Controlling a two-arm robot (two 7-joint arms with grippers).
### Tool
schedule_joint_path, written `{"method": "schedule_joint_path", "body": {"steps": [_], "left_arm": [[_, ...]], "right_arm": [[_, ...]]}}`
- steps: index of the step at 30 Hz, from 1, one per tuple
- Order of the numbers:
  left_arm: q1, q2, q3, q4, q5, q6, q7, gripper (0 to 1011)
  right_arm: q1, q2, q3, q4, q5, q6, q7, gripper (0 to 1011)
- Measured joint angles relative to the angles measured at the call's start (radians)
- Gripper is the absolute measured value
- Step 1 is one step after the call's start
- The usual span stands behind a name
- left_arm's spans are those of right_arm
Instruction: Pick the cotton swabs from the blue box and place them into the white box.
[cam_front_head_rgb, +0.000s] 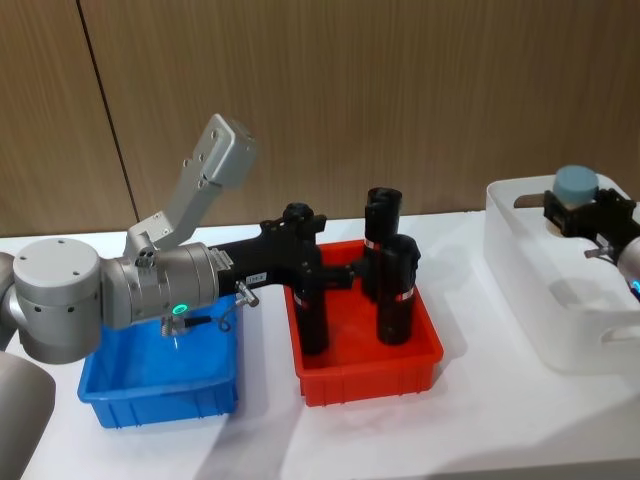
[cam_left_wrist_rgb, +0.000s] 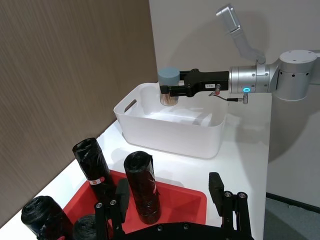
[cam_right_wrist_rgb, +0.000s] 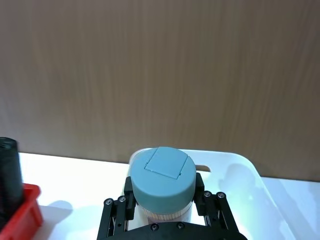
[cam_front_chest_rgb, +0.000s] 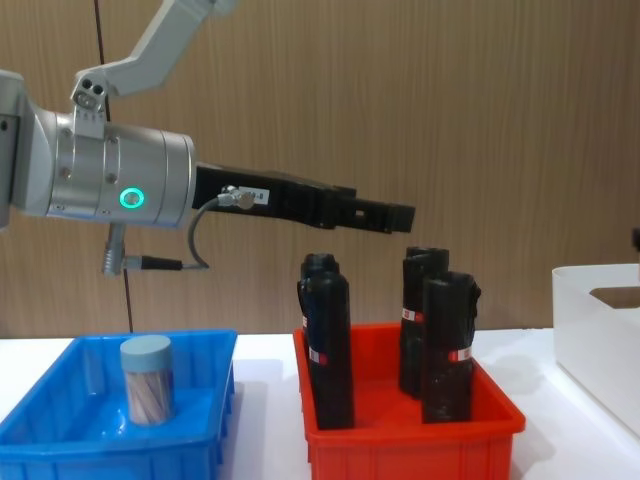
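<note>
A white bench (cam_front_head_rgb: 500, 430) in front of a wood-panelled wall carries three bins in a row. The red bin (cam_front_head_rgb: 370, 385) stands in the middle. Four rolls of black plastic bags stand upright inside it, each with a red and white band. The blue box (cam_front_head_rgb: 160, 400) sits near the red bin on the robot's left. The white box (cam_front_head_rgb: 520, 290) sits near the red bin on the robot's right and has an oblong handle cutout near its rim.

The left claw (cam_front_chest_rgb: 400, 215) reaches out level from the blue-box side. It hangs above the red bin, over the tops of the rolls, and touches none of them. Its fingers (cam_left_wrist_rgb: 216, 187) are spread apart and released, with nothing between them.

The right claw (cam_left_wrist_rgb: 170, 92) is on the robot's right of the red bin, over the open white box. It is clenched on a jar of cotton swabs (cam_right_wrist_rgb: 162, 175), with a black finger on each side of the jar just below the lid. This is a clear jar with a flat grey-blue lid, and pale swab sticks show through its wall. The claw holds it upright, clear of the white box's floor.

A second jar of cotton swabs (cam_front_chest_rgb: 147, 380) stands upright on the floor of the blue box, on the robot's left of the red bin and beneath the left arm.
</note>
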Motion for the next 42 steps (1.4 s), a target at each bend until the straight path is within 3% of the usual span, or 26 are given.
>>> {"method": "schedule_joint_path", "body": {"steps": [10,24,42], "left_arm": [[0.000,0.000,0.000,0.000,0.000,0.000,0.000,1000],[0.000,0.000,0.000,0.000,0.000,0.000,0.000,1000],[0.000,0.000,0.000,0.000,0.000,0.000,0.000,1000]], "right_arm": [[0.041,-0.003,0.007,0.083,-0.007,0.007,-0.017,668],[0.074,-0.008,0.014,0.154,0.002,0.010,-0.019,1001],[0.083,-0.008,0.021,0.176,0.010,-0.001,-0.014,1001]]}}
